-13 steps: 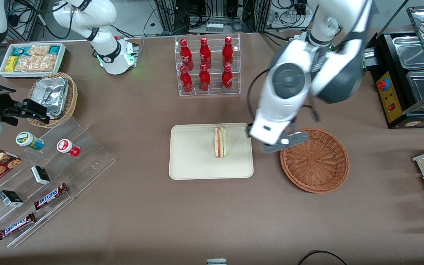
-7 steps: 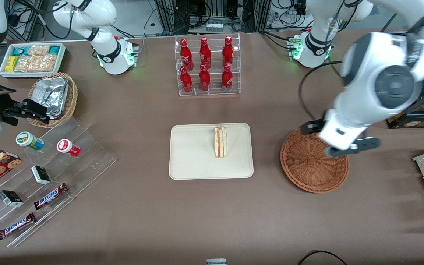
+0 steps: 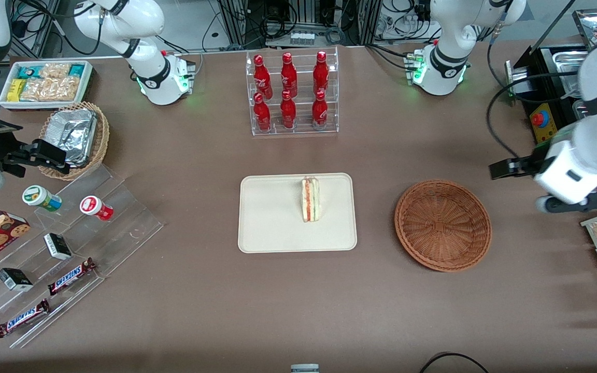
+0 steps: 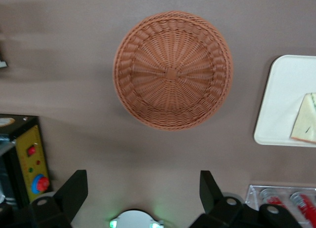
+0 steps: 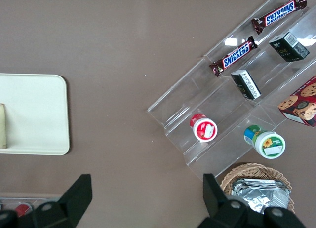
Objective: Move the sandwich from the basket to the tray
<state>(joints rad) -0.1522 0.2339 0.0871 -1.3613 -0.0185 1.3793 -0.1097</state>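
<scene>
Front view: the sandwich (image 3: 310, 199) stands on its edge on the tray (image 3: 272, 217), filling layers facing up, and the basket (image 3: 442, 225) sits beside the tray toward the working arm's end of the surface (image 3: 200, 290). The gripper (image 3: 572, 203) hangs above the surface, apart from the basket. Left wrist view: the gripper (image 4: 143, 189) is spread wide and holds nothing, with the basket (image 4: 173, 70) and a corner of the tray (image 4: 281, 99) bearing the sandwich (image 4: 305, 120) below.

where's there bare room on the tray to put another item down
The tray is bare on the half toward the parked arm's end; the sandwich stands on the other half. The open hand hangs clear of the empty basket.
</scene>
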